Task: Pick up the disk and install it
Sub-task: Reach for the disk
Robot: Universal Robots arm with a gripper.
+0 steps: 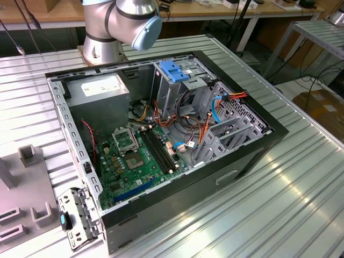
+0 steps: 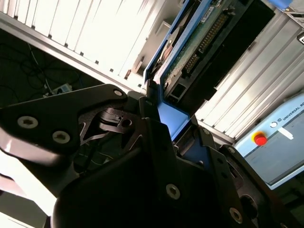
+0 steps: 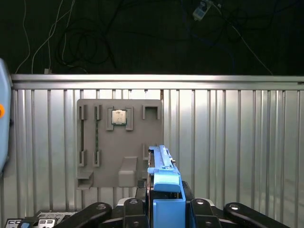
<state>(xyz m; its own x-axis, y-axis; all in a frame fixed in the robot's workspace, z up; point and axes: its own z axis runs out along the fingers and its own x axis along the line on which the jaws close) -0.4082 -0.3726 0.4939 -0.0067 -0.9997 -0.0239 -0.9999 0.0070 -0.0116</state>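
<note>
Black gripper clamped on flat dark grey, blue-railed disk. Pickup apparently done, installation into open black computer case outstanding.

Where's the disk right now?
In the gripper: both wrist views show the disk clamped in its jaws, over the ribbed metal table, by the grey parts tray.
</note>
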